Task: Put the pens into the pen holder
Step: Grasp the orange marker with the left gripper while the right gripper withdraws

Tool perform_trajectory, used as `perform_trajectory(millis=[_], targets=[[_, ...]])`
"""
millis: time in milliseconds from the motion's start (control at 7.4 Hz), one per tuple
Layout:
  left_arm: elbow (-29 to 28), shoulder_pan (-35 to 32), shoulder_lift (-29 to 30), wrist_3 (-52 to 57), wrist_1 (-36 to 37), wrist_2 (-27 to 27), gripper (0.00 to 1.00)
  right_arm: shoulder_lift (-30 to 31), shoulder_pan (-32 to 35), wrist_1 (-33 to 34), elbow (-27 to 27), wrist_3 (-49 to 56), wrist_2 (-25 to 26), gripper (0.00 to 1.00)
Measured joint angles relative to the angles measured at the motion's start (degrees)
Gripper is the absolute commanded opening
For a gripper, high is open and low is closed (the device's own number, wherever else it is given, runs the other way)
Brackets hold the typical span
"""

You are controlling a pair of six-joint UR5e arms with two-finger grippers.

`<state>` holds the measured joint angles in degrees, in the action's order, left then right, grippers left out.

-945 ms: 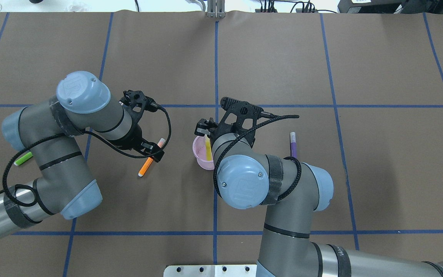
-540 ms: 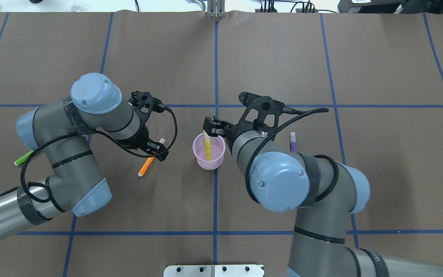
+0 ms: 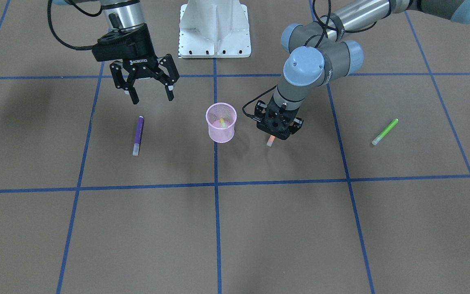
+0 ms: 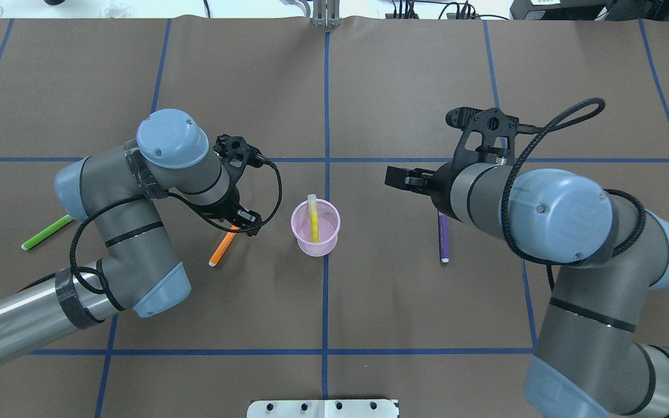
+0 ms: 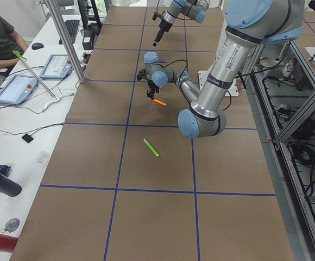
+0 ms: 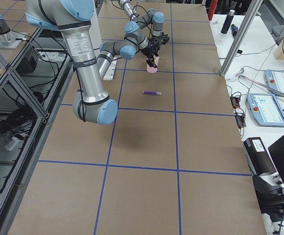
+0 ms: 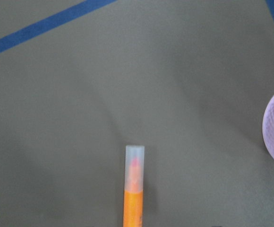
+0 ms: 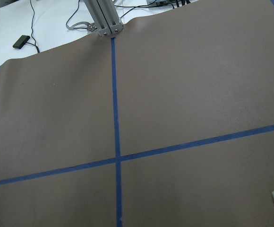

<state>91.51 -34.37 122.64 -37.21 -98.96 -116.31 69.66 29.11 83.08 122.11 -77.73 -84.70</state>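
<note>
The pink mesh pen holder (image 4: 315, 232) (image 3: 221, 130) stands mid-table with the yellow pen (image 4: 313, 217) upright inside it. An orange pen (image 4: 221, 249) lies on the table to its left. My left gripper (image 4: 247, 222) (image 3: 278, 130) points down, low over that pen's capped end (image 7: 134, 163), and looks open. My right gripper (image 3: 152, 99) (image 4: 397, 176) hangs open and empty above the table, right of the holder. The purple pen (image 4: 442, 238) (image 3: 138, 134) lies flat, partly under that wrist in the overhead view. Far to the left lies the green pen (image 4: 47, 231) (image 3: 385, 131).
The white robot base (image 3: 214, 28) sits at the table's edge behind the holder. Blue tape lines grid the brown table cover. Side tables hold tablets and a bottle, and a person (image 5: 0, 38) sits at one.
My right gripper has left the holder's rim and swung right and up, leaving the yellow pen in the holder. My left gripper has shifted slightly right over the orange pen's capped end.
</note>
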Motion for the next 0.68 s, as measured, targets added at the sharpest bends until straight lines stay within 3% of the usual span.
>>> perform_trajectory(millis=[540,675], targets=[[-2.3,0.3,0.5,2.6,0.9,1.3,0.68,7.3,9.0,-0.1,2.4,10.9,-11.8,1.0],[-2.6,0.3,0.9,3.0,1.7,1.3,0.52,7.9,9.7,-0.2,2.5,12.0,-12.6,1.0]])
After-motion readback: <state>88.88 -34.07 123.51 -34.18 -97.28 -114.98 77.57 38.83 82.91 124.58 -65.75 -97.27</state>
